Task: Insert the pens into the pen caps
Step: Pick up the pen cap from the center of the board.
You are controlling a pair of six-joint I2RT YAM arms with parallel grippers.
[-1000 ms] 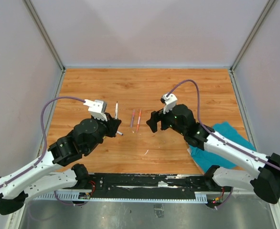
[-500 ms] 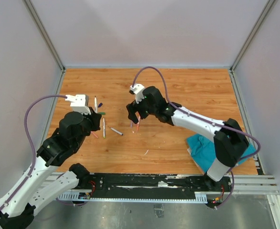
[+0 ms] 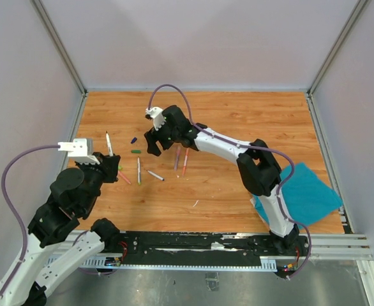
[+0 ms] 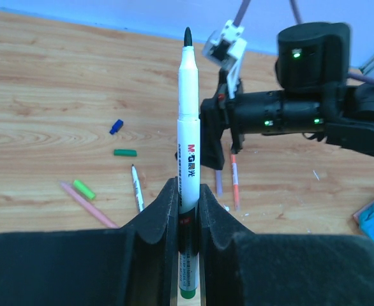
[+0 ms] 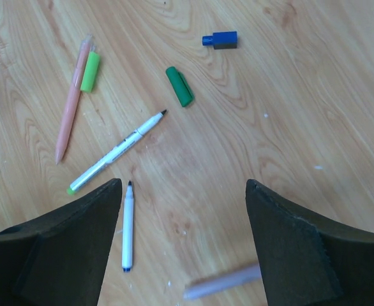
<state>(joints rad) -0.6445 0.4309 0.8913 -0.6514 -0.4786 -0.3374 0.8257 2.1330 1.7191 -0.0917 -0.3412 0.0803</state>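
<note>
My left gripper (image 4: pixel 188 191) (image 3: pixel 108 167) is shut on a white pen (image 4: pixel 188 121) (image 3: pixel 109 143) with a green rear end, held upright with its dark tip up. My right gripper (image 5: pixel 184 191) (image 3: pixel 154 145) hangs open and empty above the table. Ahead of it lie a dark green cap (image 5: pixel 179 86) (image 4: pixel 125 152) and a dark blue cap (image 5: pixel 220 40) (image 4: pixel 115 126). A light green cap (image 5: pixel 90 71) lies beside a pink pen (image 5: pixel 72 102). Two white pens (image 5: pixel 117 153) (image 5: pixel 128 226) lie uncapped near its left finger. A purple pen (image 3: pixel 177 156) and an orange pen (image 3: pixel 186 160) lie further right.
A teal cloth (image 3: pixel 308 194) lies at the right near the table's front. The right arm (image 3: pixel 225 145) stretches across the middle of the wooden table (image 3: pixel 251 115). Grey walls enclose three sides.
The right arm has reached far left across the table, from beside the purple and orange pens to over the caps. The left arm has drawn back leftward with its pen.
</note>
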